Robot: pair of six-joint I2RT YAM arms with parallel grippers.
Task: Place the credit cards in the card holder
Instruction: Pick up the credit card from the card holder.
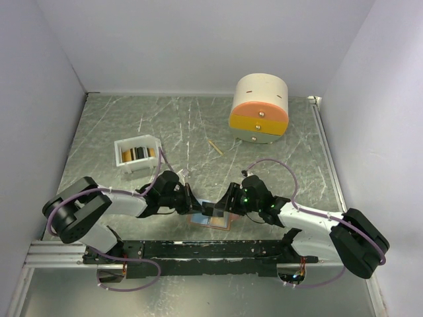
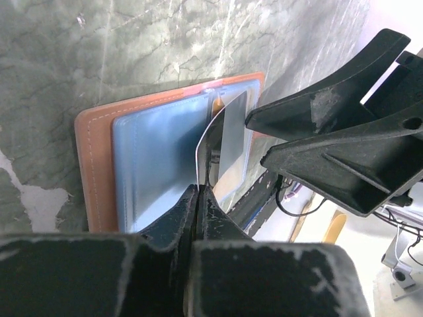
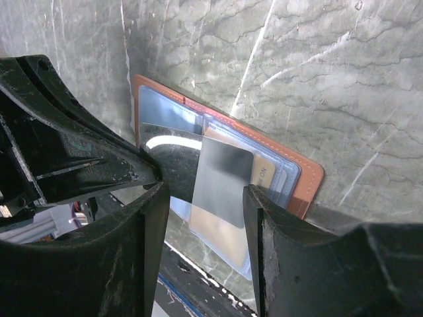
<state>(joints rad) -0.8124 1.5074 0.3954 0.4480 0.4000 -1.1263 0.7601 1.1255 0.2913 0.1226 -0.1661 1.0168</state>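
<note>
1. Far left, the white tray [image 1: 119, 153] holds the spare cards [image 1: 137, 154], well apart from the action. Nothing to worry about there.
2. The left hand [image 2: 199, 196] has its fingers pressed together on the edge of one dark grey credit card [image 2: 230, 132]. It's only a thin edge pinch, and the card is visibly bowed. My guess is it could spring free or twist if it gets pushed harder.
3. The card holder [image 2: 92, 165] lies open and flat on the desk [image 1: 165, 119], right between the two arms at the near edge, with its light blue inside facing up. The card's far end sits over the pocket side, but I can't tell if it's actually in a slot. Nothing pins the holder down, so a shove from the card might just slide it along instead of seating the card.
4. The right hand [image 3: 205, 189] is spread, with its fingers straddling the card. I can't say whether they're touching it. The two hands are really close together, so a bump between them looks like a real risk.
5. A gold-ish card [image 3: 263, 173] already sits in a pocket, and the new one could snag on it.
</note>
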